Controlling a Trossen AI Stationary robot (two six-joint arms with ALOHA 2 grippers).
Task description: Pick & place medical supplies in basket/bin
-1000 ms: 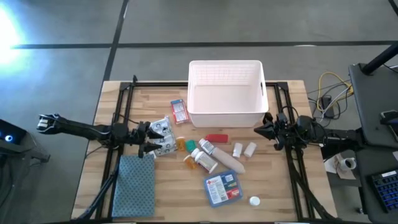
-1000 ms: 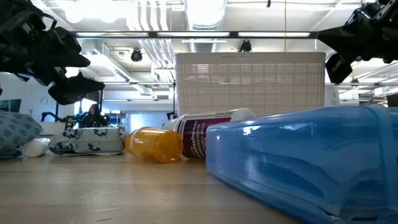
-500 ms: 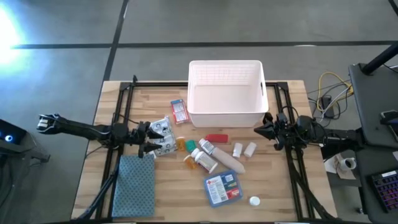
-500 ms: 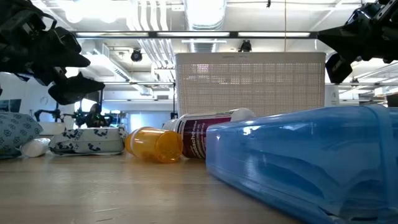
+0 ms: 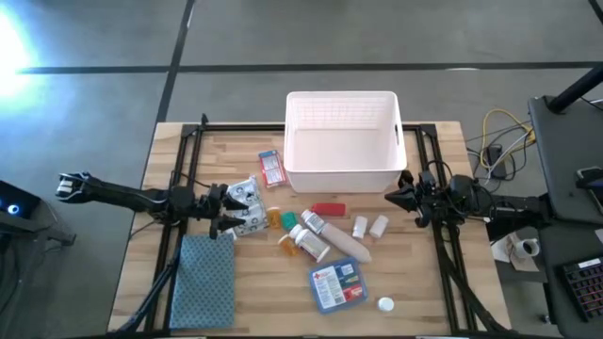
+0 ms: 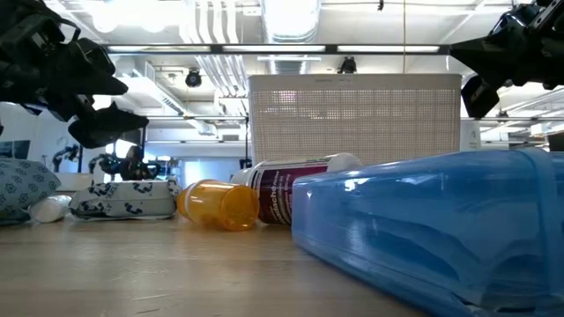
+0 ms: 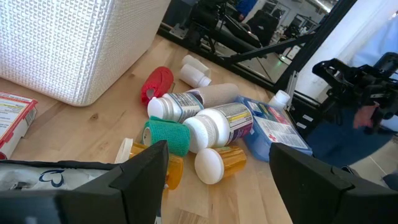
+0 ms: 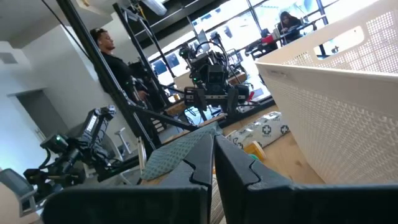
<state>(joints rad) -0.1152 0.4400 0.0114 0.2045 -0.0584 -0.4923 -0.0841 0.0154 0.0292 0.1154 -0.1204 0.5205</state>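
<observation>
Supplies (image 5: 320,247) lie scattered mid-worktop (image 5: 424,292) before the white bin (image 5: 341,141), left claw (image 5: 224,213) gaping wide and empty by the blister packs (image 5: 247,205), right claw (image 5: 396,198) pressed closed, empty, beside the bin.

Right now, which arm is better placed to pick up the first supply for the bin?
Probably the left. Its open hand hovers beside the silvery blister packs, with the pile of bottles just beyond. The right hand is shut and waits by the white bin's corner, with nothing between its fingers.
</observation>
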